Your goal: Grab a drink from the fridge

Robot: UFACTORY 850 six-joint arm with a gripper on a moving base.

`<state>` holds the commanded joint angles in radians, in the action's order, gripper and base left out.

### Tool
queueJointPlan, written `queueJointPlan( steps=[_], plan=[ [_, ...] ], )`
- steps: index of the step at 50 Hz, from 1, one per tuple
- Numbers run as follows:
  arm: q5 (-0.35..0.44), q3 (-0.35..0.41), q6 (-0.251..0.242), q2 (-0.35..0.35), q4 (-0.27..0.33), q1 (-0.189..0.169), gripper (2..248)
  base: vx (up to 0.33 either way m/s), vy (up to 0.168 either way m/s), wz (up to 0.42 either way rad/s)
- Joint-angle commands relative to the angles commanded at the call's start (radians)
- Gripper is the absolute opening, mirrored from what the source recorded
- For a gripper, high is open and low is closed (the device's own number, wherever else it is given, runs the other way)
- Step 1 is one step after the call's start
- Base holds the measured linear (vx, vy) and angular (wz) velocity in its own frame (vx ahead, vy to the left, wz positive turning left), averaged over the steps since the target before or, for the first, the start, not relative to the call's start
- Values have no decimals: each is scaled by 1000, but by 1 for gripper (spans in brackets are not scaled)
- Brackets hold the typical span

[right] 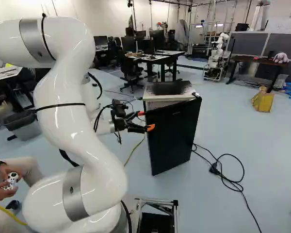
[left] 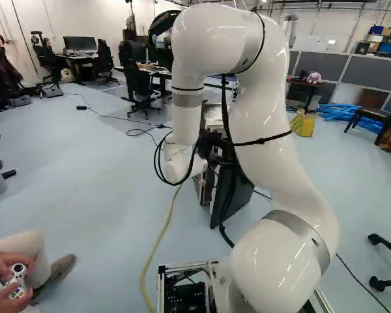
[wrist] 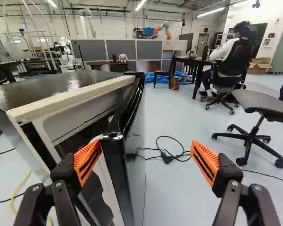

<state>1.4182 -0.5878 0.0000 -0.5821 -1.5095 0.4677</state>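
Two fingers [wrist: 86, 164] stand wide, the ajar door [right: 172, 138] between them. No drink shows; it is probably inside the fridge [right: 167, 88]. A skewed advance could make the nearer finger catch the door, swinging it shut.

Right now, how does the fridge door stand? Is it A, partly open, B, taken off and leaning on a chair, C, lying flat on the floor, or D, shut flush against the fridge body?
A: the fridge door stands upright, swung out at an angle from the fridge body, and the wrist view shows a gap between the two.
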Motion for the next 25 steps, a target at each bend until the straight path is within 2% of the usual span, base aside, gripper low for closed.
queueJointPlan(
  steps=[25],
  plan=[
    [2,66,0,26,-55,6,247,0,0,0]
  ],
)
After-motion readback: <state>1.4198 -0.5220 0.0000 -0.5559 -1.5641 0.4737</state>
